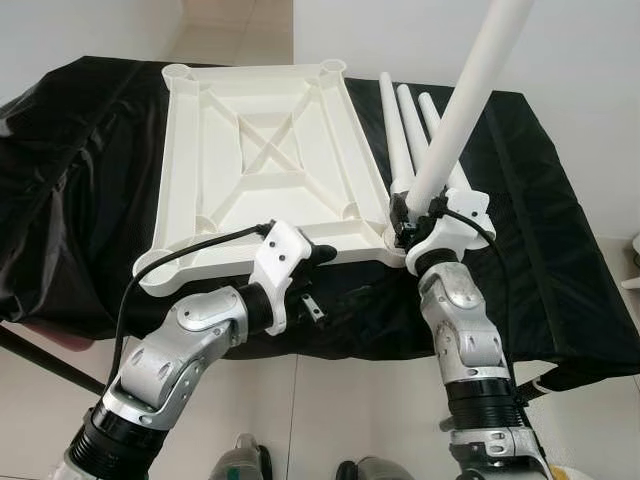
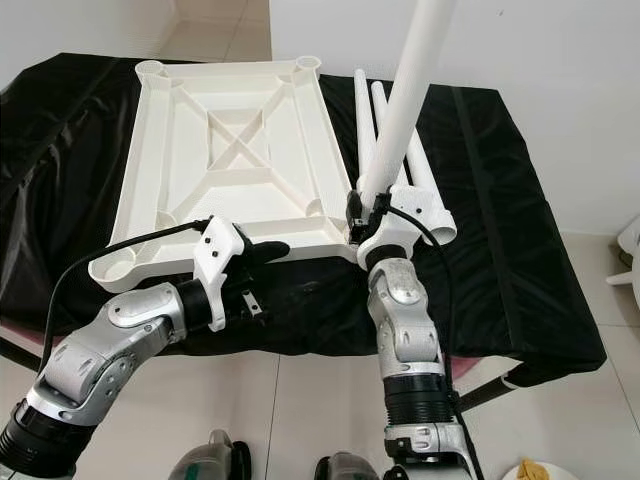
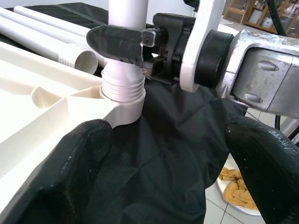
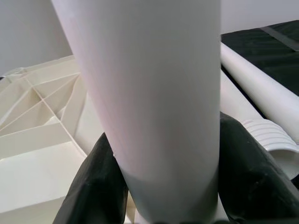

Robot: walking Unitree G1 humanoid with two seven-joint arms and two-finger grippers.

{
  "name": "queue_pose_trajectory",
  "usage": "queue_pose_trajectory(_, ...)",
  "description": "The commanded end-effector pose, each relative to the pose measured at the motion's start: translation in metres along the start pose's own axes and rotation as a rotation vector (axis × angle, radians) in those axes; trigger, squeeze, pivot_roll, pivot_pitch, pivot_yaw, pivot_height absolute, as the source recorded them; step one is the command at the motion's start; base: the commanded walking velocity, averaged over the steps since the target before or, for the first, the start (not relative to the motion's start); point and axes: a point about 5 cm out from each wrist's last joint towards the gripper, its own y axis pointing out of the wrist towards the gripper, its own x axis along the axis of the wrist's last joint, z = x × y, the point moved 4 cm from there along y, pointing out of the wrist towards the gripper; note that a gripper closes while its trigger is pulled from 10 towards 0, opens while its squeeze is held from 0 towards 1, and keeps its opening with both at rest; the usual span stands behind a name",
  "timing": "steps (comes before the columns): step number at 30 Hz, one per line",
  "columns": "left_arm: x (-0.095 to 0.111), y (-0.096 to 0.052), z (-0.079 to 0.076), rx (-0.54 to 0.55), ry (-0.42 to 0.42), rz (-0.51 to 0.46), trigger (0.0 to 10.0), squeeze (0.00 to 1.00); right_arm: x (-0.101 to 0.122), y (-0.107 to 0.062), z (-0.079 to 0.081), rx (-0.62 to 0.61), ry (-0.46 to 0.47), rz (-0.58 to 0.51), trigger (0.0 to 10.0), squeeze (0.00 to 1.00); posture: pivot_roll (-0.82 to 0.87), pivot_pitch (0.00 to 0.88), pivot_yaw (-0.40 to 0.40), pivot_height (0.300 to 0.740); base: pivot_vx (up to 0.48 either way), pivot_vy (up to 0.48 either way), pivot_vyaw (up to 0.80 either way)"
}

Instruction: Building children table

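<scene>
Right gripper [image 1: 412, 212] jaws clamp the upright leg [image 1: 465, 105] in the tabletop [image 1: 262, 160]'s near-right corner socket; left gripper [image 1: 318, 254] jaws wide at its near edge.

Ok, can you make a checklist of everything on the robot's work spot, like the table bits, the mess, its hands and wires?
Surface: black cloth covers the stand.
Job's things: white tabletop lies upside down; one leg stands in its near right corner socket, threads partly showing; three spare legs lie to the right.
Clutter: nothing seen on the cloth.
End effectors: right end effector shut on the leg just above the socket; left end effector open, at the tabletop's near edge.
Cables: black cable loops over the left arm, another on the right wrist.
Surroundings: tiled floor, white wall.
</scene>
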Motion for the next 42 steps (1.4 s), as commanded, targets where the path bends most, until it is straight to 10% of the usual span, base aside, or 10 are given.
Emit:
queue_pose_trajectory(1,-0.001,0.001,-0.007,-0.042,0.004,0.004,10.0,0.0,-0.01,-0.002,-0.005,-0.035,0.041,0.045,0.0,0.0,-0.01,0.072,-0.006,0.74,0.0,0.0,0.0)
queue_pose_trajectory(3,-0.001,0.001,-0.007,-0.043,0.005,0.004,10.0,0.0,-0.009,-0.002,-0.005,-0.033,0.039,0.041,0.0,0.0,-0.01,0.072,-0.006,0.74,0.0,0.0,0.0)
queue_pose_trajectory(4,-0.001,0.001,-0.007,-0.043,0.007,0.005,10.0,0.0,-0.008,-0.001,-0.004,-0.025,0.039,0.035,3.5,0.0,-0.01,0.068,-0.005,0.74,0.0,0.0,0.0)
queue_pose_trajectory(5,-0.001,0.001,-0.007,-0.043,0.007,0.005,10.0,0.0,-0.008,-0.001,-0.004,-0.025,0.039,0.035,3.5,0.0,-0.01,0.068,-0.005,0.74,0.0,0.0,0.0)
queue_pose_trajectory(6,-0.001,0.001,-0.006,-0.043,0.009,0.005,10.0,0.0,-0.005,-0.001,0.0,0.018,0.032,0.026,10.0,0.0,-0.01,0.068,-0.005,0.74,0.0,0.0,0.0)
queue_pose_trajectory(7,-0.001,0.001,-0.006,-0.043,0.009,0.005,10.0,0.0,-0.005,-0.001,0.0,0.018,0.032,0.026,10.0,0.0,-0.01,0.068,-0.005,0.74,0.0,0.0,0.0)
queue_pose_trajectory(8,0.0,0.001,-0.006,-0.044,0.011,0.004,10.0,0.0,-0.003,-0.001,0.003,0.045,0.024,0.011,10.0,1.0,-0.01,0.061,-0.004,0.74,0.0,0.0,0.0)
queue_pose_trajectory(17,0.0,0.002,-0.006,-0.049,0.014,0.002,10.0,0.0,0.007,0.002,0.001,0.182,-0.03,-0.019,10.0,1.0,-0.01,0.054,-0.002,0.74,0.0,0.0,0.0)
queue_pose_trajectory(18,0.0,0.003,-0.006,-0.051,0.015,0.002,10.0,0.0,0.01,0.003,-0.001,0.23,-0.052,-0.021,10.0,0.0,-0.02,0.053,-0.001,0.74,0.0,0.0,0.0)
queue_pose_trajectory(42,0.004,0.005,-0.004,-0.046,0.019,-0.009,10.0,0.0,0.001,0.029,-0.015,0.609,-0.16,0.067,10.0,0.0,0.0,0.061,0.011,0.74,0.0,0.0,0.0)
